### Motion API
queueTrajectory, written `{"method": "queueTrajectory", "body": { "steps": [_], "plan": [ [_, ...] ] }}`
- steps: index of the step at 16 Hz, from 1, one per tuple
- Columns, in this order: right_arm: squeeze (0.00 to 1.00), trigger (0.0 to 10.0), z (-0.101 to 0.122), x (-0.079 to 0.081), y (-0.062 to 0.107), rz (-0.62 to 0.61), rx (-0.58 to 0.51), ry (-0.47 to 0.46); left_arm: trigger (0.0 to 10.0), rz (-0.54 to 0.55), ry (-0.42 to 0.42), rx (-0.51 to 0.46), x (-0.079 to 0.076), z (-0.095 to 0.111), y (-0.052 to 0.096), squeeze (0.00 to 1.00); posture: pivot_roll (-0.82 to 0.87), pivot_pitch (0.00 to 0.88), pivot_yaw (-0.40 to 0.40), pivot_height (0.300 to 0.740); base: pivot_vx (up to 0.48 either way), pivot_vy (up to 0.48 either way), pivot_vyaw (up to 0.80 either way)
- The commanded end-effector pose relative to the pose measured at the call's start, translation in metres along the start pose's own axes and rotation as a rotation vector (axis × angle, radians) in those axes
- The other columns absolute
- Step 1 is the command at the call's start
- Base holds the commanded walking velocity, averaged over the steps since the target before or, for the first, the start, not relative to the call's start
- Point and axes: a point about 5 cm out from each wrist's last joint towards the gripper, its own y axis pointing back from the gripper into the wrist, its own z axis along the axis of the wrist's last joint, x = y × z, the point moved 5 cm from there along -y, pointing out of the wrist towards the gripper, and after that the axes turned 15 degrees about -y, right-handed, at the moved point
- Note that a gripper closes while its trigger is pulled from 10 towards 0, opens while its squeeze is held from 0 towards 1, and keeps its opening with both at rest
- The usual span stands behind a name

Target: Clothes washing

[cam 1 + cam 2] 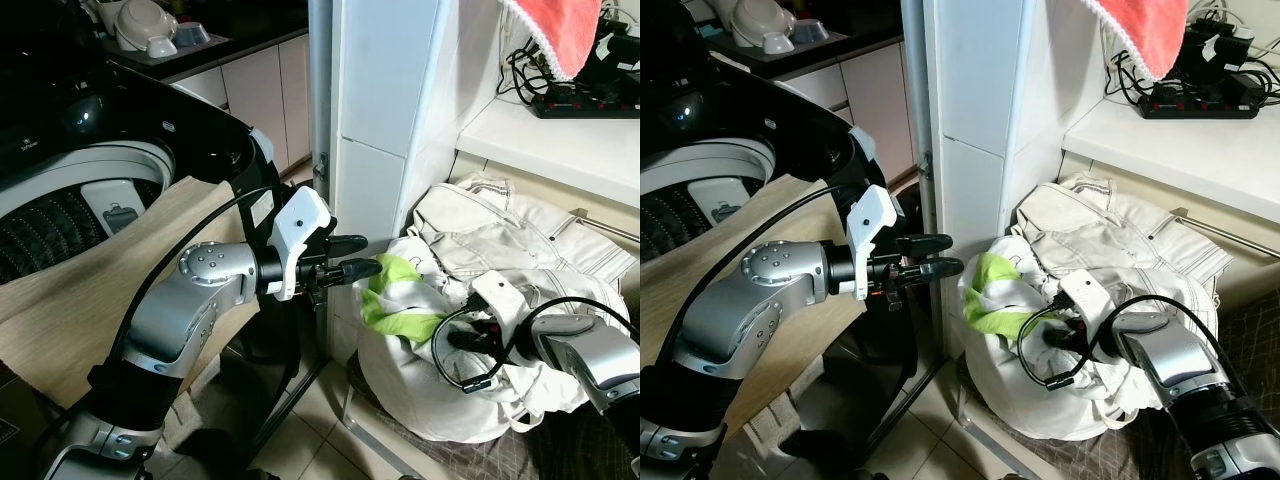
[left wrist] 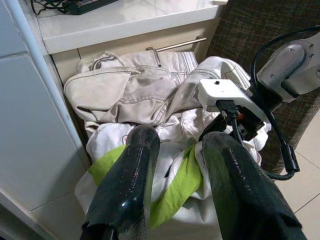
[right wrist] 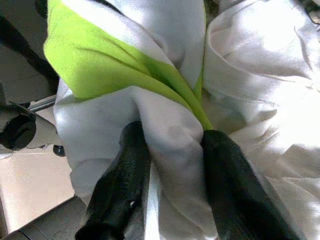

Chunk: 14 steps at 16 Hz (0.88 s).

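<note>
My right gripper [image 3: 170, 165] pinching white-and-green garment [image 1: 400, 300] atop laundry pile [image 1: 500, 260], at 3 o'clock of my left gripper [image 1: 362, 256], which hovers with fingers apart. Washing machine [image 1: 90, 190] at 9 o'clock.

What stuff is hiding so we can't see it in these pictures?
- What holds the laundry pile: partly covered by the clothes in both eye views.
- Inside the washing machine: cut off by the edge, covered by the wooden board.
- Right gripper fingertips: buried in the white and green garment.
- Pink towel: cut off above.
</note>
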Motion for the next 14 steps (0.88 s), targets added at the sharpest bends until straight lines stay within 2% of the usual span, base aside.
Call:
{"method": "queueTrajectory", "body": {
  "steps": [1,9,13,14],
  "plan": [
    [0.0,0.0,0.008,-0.002,0.001,-0.003,-0.019,-0.002,10.0,-0.002,-0.009,0.008,-0.002,0.001,0.002,0.0,-0.08,0.0,0.067,0.74,0.0,0.0,0.0],
    [0.0,0.0,0.013,-0.005,0.004,0.007,-0.049,-0.035,10.0,0.014,-0.004,0.01,0.0,0.0,0.002,0.0,-0.08,0.0,0.064,0.74,0.0,0.0,0.0],
    [0.0,0.0,0.033,0.0,0.012,0.073,-0.151,-0.096,10.0,0.046,-0.008,0.008,0.005,0.0,0.002,0.0,-0.08,0.0,0.057,0.74,0.0,0.0,0.0],
    [0.0,0.0,0.058,0.006,0.027,0.145,-0.267,-0.127,10.0,0.098,-0.017,-0.013,0.013,0.004,0.001,0.0,-0.08,0.0,0.056,0.74,0.0,0.0,0.0]
  ]
}}
